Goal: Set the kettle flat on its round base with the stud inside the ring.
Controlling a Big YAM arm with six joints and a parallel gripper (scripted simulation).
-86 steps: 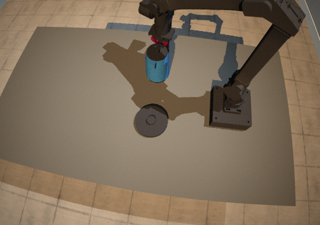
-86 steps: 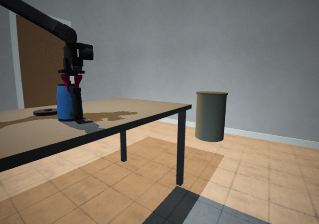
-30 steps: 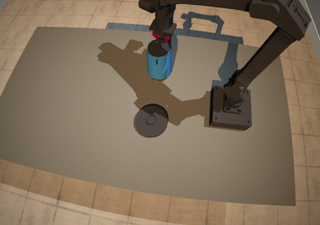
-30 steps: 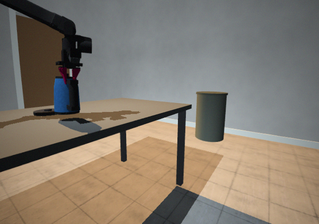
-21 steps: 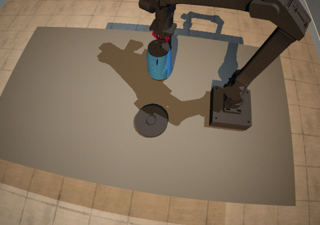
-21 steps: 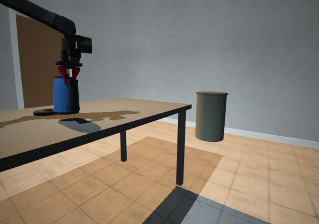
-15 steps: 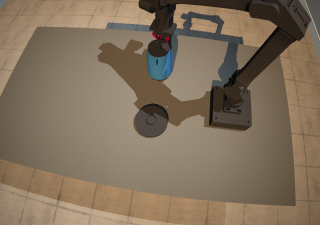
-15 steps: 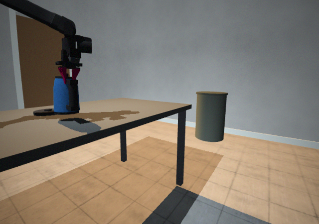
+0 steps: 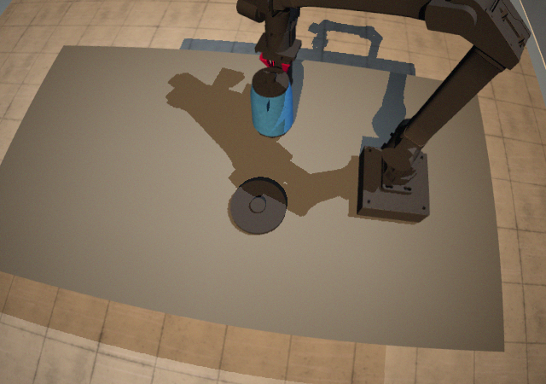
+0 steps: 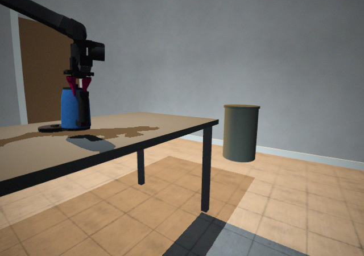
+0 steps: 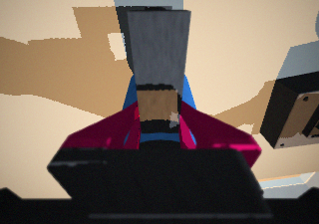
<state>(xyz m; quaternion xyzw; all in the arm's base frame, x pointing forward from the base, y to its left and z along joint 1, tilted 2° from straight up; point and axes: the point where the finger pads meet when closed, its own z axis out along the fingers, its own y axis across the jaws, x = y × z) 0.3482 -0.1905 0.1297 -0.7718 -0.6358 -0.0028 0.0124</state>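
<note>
The blue kettle [image 9: 270, 115] [image 10: 69, 109] hangs a little above the table [image 9: 132, 247] [image 10: 126, 119], its shadow apart from its bottom in the exterior view. It looks about upright. My gripper [image 9: 275, 63] [image 10: 79, 92] [image 11: 159, 105] is shut on its dark handle [image 10: 83, 109] [image 11: 159, 50], with the red fingers on both sides near the handle's top. The round dark base [image 9: 246, 218] [image 10: 45, 128] lies flat, stud [image 9: 257, 204] up, below the kettle in the top view and clear of it sideways. The kettle's underside ring is hidden.
My arm's mounting block [image 9: 392, 203] [image 11: 294, 116] stands on the table, to the right of the base in the top view. The table's far edge is close behind the gripper in that view. A tall bin [image 10: 240, 132] stands away from the table.
</note>
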